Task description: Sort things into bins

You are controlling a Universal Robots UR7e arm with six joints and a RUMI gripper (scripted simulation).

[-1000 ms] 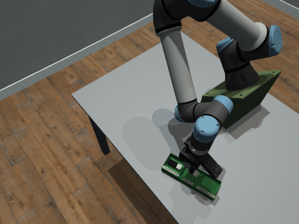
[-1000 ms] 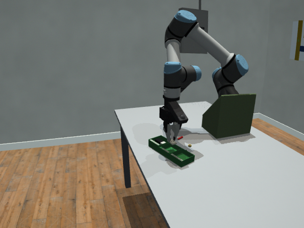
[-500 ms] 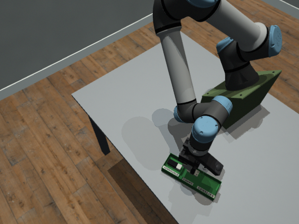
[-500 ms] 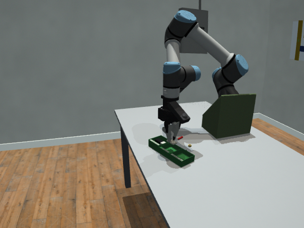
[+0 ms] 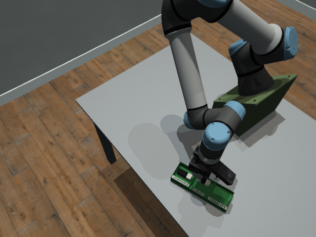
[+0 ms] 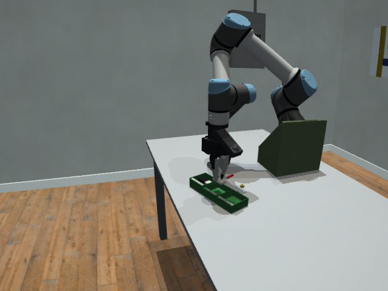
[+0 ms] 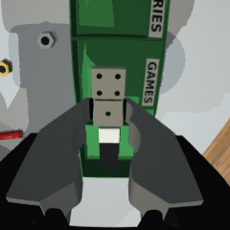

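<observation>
Domino [image 5: 207,181] [image 6: 220,180] [image 7: 108,97] pinched in my nearly closed gripper [image 5: 205,178] [image 6: 220,179] [image 7: 108,100]; long axis along the green bin tray [image 5: 211,202] [image 6: 215,196] [image 7: 106,37], four-pip end toward BATTERIES, one-pip end toward STATIONERY.

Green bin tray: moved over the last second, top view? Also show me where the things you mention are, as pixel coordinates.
No. The green bin tray [image 5: 229,202] [image 6: 213,198] [image 7: 120,37] shows no visible shift against the table edge [image 5: 94,121] [image 6: 182,216] [image 7: 216,135] there.
</observation>
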